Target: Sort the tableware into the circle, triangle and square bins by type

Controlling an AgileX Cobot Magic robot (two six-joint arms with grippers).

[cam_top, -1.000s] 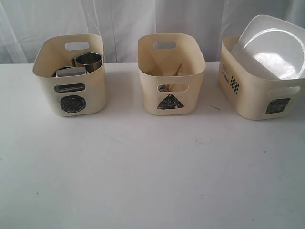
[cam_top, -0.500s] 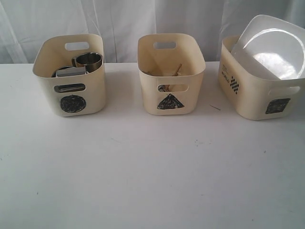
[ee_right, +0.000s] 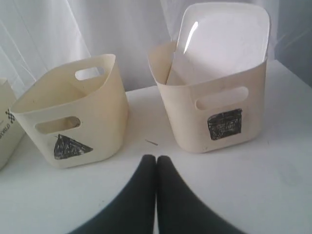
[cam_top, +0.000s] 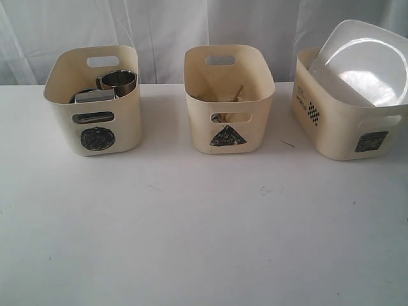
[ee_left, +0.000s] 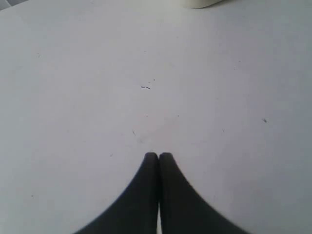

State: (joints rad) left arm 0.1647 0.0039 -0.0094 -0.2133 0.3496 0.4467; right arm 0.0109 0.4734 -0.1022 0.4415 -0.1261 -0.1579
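Observation:
Three cream bins stand in a row at the back of the white table. The circle bin [cam_top: 95, 102] on the left holds a steel mug [cam_top: 118, 81] and other steel ware. The triangle bin [cam_top: 228, 102] in the middle holds wooden chopsticks [cam_top: 237, 93] and cutlery, mostly hidden. The square bin [cam_top: 341, 124] on the right holds the large white square plate [cam_top: 364, 62], leaning upright. Neither arm shows in the exterior view. My left gripper [ee_left: 158, 155] is shut over bare table. My right gripper [ee_right: 156, 158] is shut, empty, in front of the triangle bin [ee_right: 73, 114] and square bin [ee_right: 214, 105].
A white curtain hangs behind the bins. A small thin sliver [cam_top: 288, 143] lies on the table between the triangle and square bins. The white tabletop [cam_top: 204, 229] stretches in front of the bins. A bin's base [ee_left: 202, 3] edges the left wrist view.

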